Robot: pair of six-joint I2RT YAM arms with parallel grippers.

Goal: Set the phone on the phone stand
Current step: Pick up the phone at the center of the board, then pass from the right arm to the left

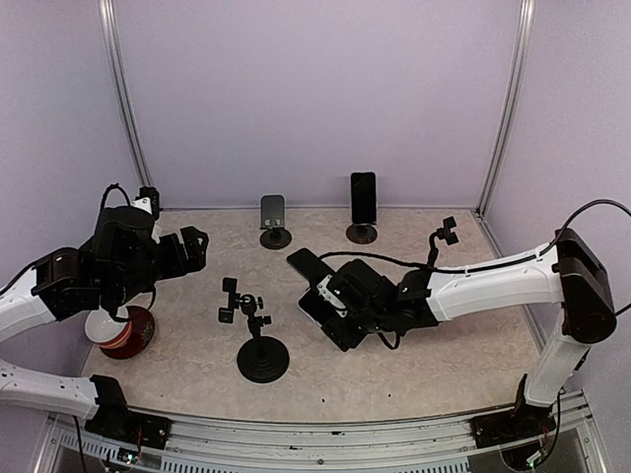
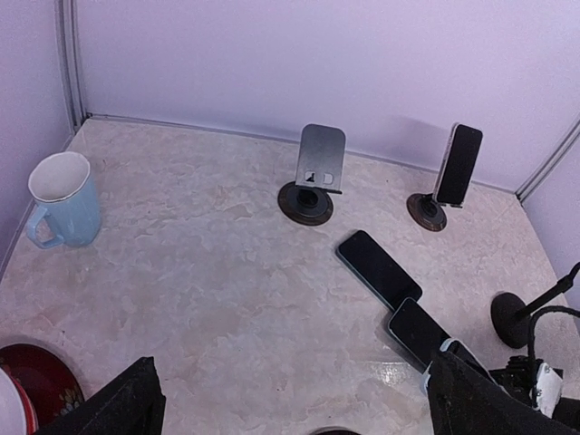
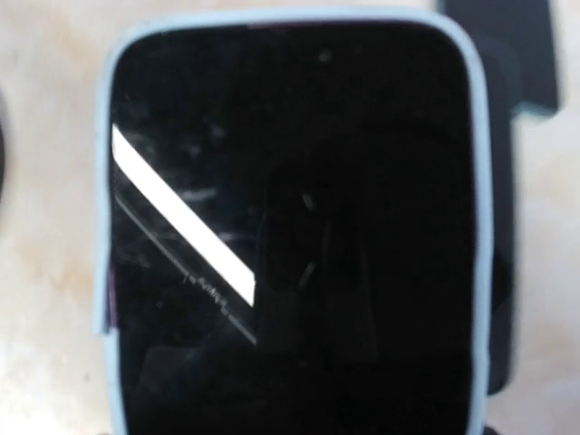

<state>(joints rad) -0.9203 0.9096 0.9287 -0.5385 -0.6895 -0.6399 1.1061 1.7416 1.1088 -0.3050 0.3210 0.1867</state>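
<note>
A phone in a light blue case (image 3: 290, 227) fills the right wrist view, screen up and very close. It is near the centre in the top view (image 1: 328, 325) and shows in the left wrist view (image 2: 419, 331). My right gripper (image 1: 337, 299) is right over it and holds it. An empty grey phone stand (image 1: 273, 221) stands at the back, also in the left wrist view (image 2: 319, 168). My left gripper (image 1: 194, 246) is open and empty, raised at the left, its fingers (image 2: 127, 403) spread wide.
A second dark phone (image 1: 308, 262) lies flat just behind the right gripper. Another phone stands on a stand (image 1: 363, 202) at the back. A clamp stand (image 1: 259, 347) stands in front, a gooseneck holder (image 1: 446, 234) at the right. A red bowl (image 1: 126, 333) and a blue mug (image 2: 59, 199) are at the left.
</note>
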